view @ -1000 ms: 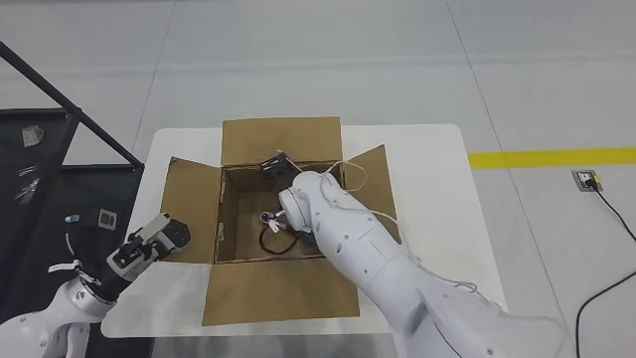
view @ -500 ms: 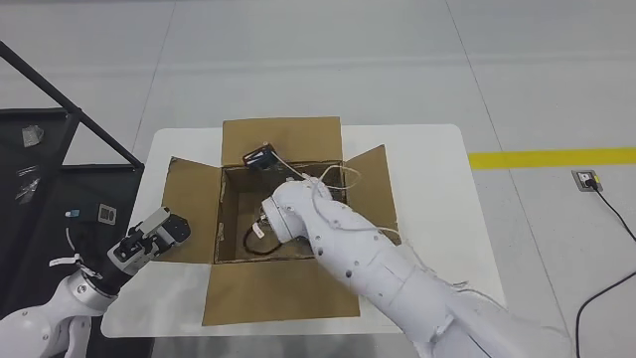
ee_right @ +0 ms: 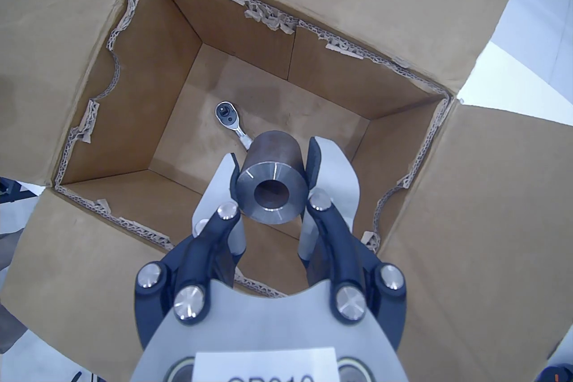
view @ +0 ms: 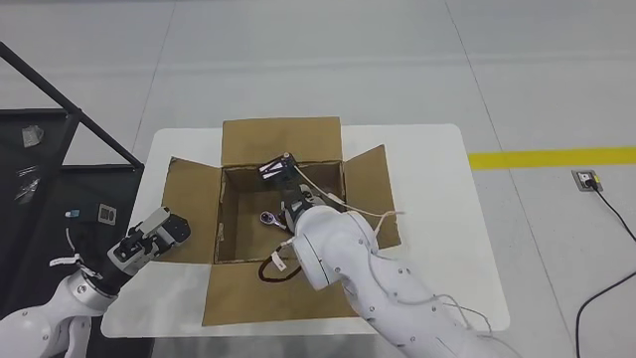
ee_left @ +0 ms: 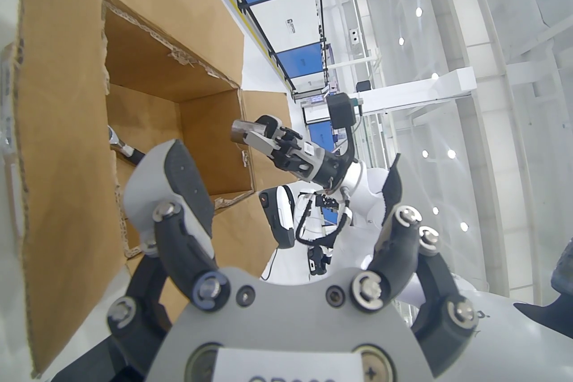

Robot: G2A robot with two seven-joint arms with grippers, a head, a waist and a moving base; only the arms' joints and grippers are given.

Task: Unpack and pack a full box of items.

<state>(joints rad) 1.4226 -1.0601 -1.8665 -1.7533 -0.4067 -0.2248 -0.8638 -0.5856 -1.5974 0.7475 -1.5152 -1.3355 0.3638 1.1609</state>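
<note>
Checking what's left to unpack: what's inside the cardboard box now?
A ratchet wrench lies on the cardboard box floor. The right gripper holds a metal cylinder above the opening, covering the wrench's handle and part of the floor, so anything there cannot be seen.

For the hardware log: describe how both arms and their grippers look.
The right arm and left arm have smooth white rounded shells; thin white cables loop along the right arm. The right gripper and left gripper match: grey metal base plate with a white label, black linkages with silver screws, white fingers with dark pads.
</note>
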